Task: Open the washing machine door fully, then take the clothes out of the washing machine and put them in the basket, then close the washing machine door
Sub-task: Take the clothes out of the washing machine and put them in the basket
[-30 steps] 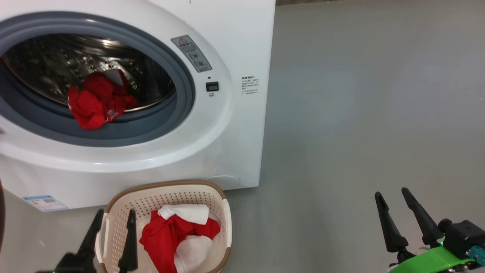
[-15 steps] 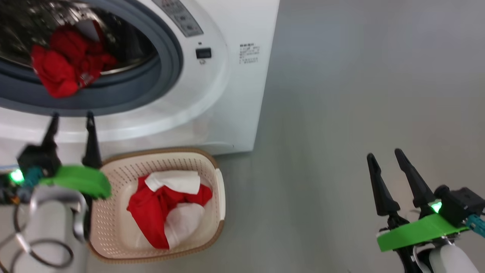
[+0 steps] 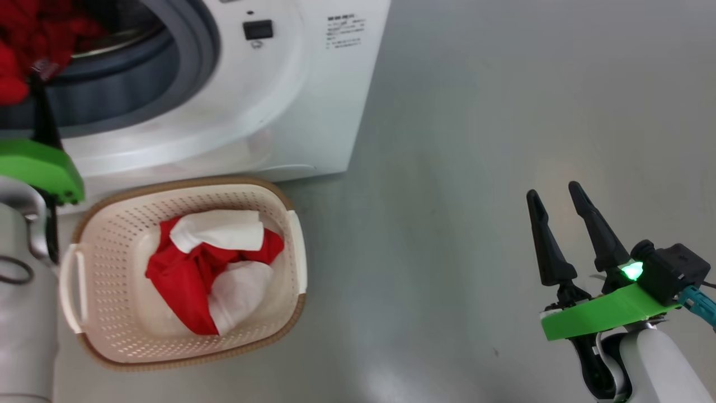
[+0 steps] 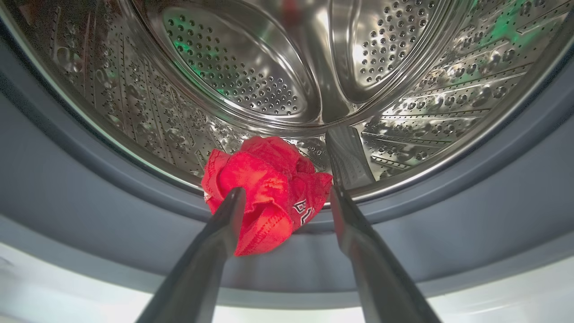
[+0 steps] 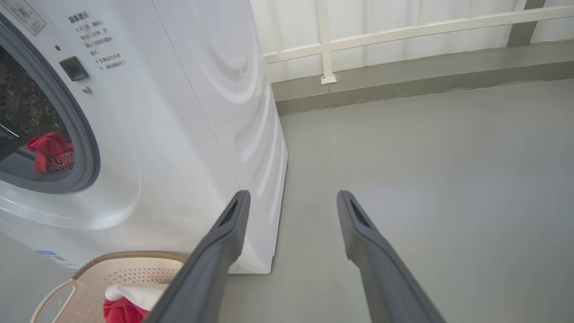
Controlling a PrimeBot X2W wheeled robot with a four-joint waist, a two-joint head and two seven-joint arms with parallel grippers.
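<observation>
Left gripper [image 4: 287, 193] now at drum [image 4: 251, 80], one garment [image 4: 269, 175], one basket [image 3: 112, 291]

— What colour is the washing machine [image 3: 313, 112]?
— White, with small dark print on its front, a grey seal [image 3: 184, 61] round the mouth and a shiny silver drum [image 4: 251, 80] dotted with rows of tiny holes.
— And the clothes [image 4: 264, 188] inside?
— Bright red, with a bit of white lettering.
— The basket [image 3: 112, 313]?
— Cream, perforated all over, with a brown woven-look rim [image 3: 184, 183] and white handles [image 3: 295, 246]. Its heap [image 3: 190, 280] is red with white panels.
— The arms?
— The right gripper [image 3: 552, 189] is black on a bright green bracket [image 3: 604, 313]; the left gripper [image 4: 287, 192] is dark grey. The floor [image 3: 475, 168] is plain grey.
</observation>
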